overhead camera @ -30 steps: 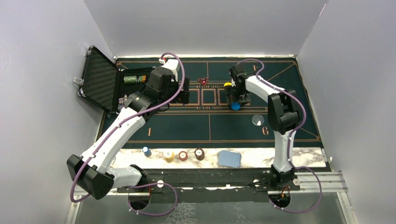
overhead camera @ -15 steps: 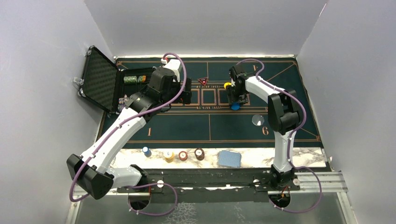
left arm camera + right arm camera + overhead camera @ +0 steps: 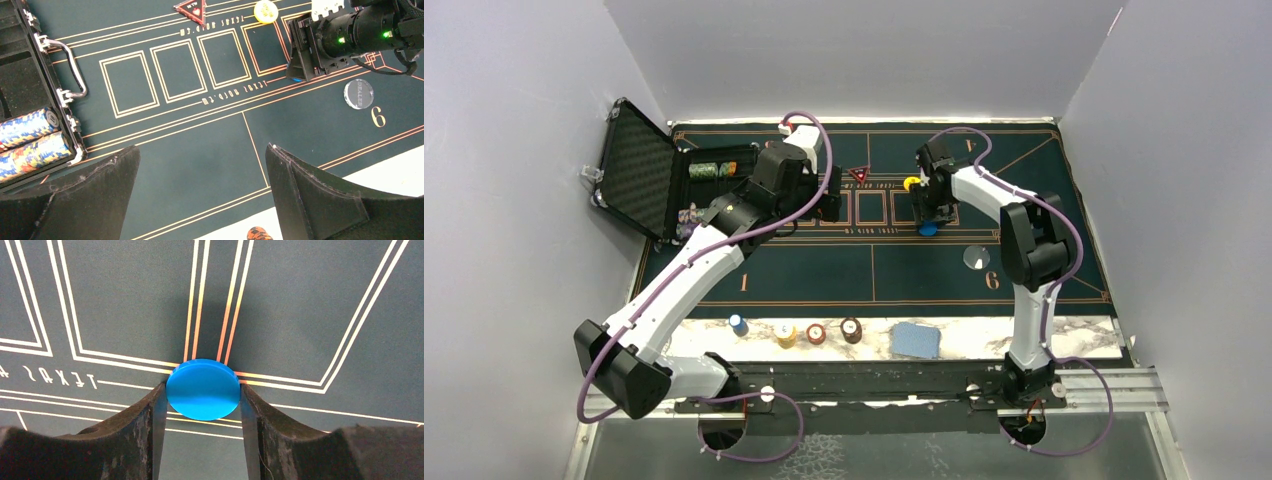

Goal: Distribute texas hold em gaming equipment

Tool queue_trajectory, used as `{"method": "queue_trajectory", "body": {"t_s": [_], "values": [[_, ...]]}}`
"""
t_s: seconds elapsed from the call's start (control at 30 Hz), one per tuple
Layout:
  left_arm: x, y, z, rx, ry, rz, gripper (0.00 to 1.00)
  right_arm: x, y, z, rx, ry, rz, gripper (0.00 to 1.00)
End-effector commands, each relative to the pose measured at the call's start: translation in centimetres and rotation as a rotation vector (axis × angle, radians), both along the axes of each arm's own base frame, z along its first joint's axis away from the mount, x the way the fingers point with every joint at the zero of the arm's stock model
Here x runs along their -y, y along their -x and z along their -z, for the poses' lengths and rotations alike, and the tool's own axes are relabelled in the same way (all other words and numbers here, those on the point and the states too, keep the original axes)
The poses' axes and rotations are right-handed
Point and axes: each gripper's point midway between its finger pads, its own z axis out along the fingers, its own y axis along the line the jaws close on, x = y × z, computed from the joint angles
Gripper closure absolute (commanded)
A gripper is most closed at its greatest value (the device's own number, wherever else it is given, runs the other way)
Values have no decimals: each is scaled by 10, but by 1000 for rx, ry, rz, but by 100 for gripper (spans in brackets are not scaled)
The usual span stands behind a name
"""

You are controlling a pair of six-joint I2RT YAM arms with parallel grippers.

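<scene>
Case: the black foam-lined case (image 3: 637,170) lies open at the left edge of the dark green felt mat (image 3: 804,265), with rolls of multicoloured round chips (image 3: 29,142) in its tray.
Left tool: the left tool (image 3: 830,200) has drifted a little to the right along the mat over the last second. Its jaws are spread as wide as before and hold nothing, and it hangs over the printed card boxes.
Markers: the small red triangular marker (image 3: 191,8) and the flat yellow disc (image 3: 265,11) lie on the felt at the far side of the boxes, apart from both tools.
Right tool: this is the real change. The jaws of the right tool (image 3: 927,212) have come in from wider, and the pads (image 3: 252,412) now press both edges of the flat blue plastic disc (image 3: 203,389), so it is pinched.
Blue disc, place: between the right fingers, over the point where the orange lines meet, at the near edge of the last two boxes on the right. Whether it has left the felt cannot be told.
Clear disc: the clear round dealer disc (image 3: 358,93) rests near the printed 6, untouched.
Near edge: four short chip stacks (image 3: 816,334) and the blue-backed deck of playing cards (image 3: 916,340) sit on the marble strip of the tabletop (image 3: 1024,335).
Meaning: the grasp looks made, so the blue disc is probably ready to be carried to its place. Chips and cards are not yet dealt out.
</scene>
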Motion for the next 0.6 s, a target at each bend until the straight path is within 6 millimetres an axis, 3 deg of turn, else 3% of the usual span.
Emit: {"method": "queue_trajectory", "body": {"t_s": [0.0,0.57], "values": [[3,-2,-18,51,28,6,1,-1,11,16,-40,-12,-1,49],[-2,3,-23,71,31,4,1,-2,3,-7,9,-22,6,49]]}}
